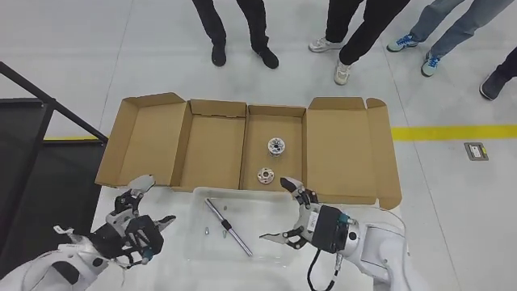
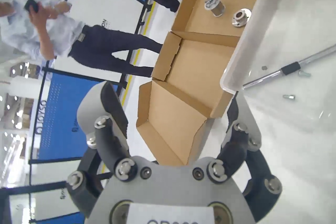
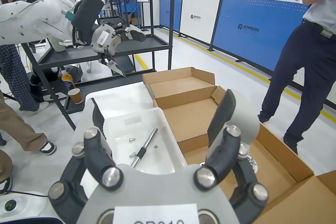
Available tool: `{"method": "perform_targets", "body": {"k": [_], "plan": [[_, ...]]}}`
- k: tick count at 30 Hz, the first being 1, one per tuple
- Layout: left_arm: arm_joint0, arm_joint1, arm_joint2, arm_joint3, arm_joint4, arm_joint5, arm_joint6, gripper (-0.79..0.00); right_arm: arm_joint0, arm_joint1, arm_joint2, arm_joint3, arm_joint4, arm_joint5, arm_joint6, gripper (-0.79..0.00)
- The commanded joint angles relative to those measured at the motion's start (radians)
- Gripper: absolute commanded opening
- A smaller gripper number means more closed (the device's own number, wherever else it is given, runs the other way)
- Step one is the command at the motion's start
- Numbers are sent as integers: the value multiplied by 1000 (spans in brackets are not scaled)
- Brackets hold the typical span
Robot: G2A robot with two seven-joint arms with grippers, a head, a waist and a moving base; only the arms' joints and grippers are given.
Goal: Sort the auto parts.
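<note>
Two flanged metal hubs stand apart from each other in the open cardboard box, in the third compartment from the robot's left. The right gripper hangs over the right end of the clear plastic tray, jaws spread wide and empty. The nearer hub lies just beyond its far fingertip. The left gripper sits at the tray's left corner, jaws likewise apart and holding nothing, well apart from both hubs. A metal rod with a black collar and small screws lie in the tray between the grippers. Each gripper base carries a white label, its print cut off.
</note>
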Motion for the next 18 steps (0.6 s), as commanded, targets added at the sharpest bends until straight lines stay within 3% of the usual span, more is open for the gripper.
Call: {"method": "perform_targets", "body": {"k": [1, 4, 9, 14, 18], "plan": [[-44, 19, 24, -2, 111, -83, 70, 0, -5, 7, 13, -4, -1, -24, -1, 0], [-129, 54, 73, 20, 268, -186, 206, 0, -26, 18, 48, -11, 2, -43, -9, 0], [-287, 117, 188, 102, 519, -280, 418, 0, -97, 45, 110, -41, 9, -43, -50, 0], [-417, 183, 360, 201, 612, -224, 506, 0, -173, 79, 171, -63, 13, -43, -103, 0], [-524, 237, 518, 228, 627, -200, 529, 0, -226, 105, 226, -65, 21, -43, -163, 0]]}}
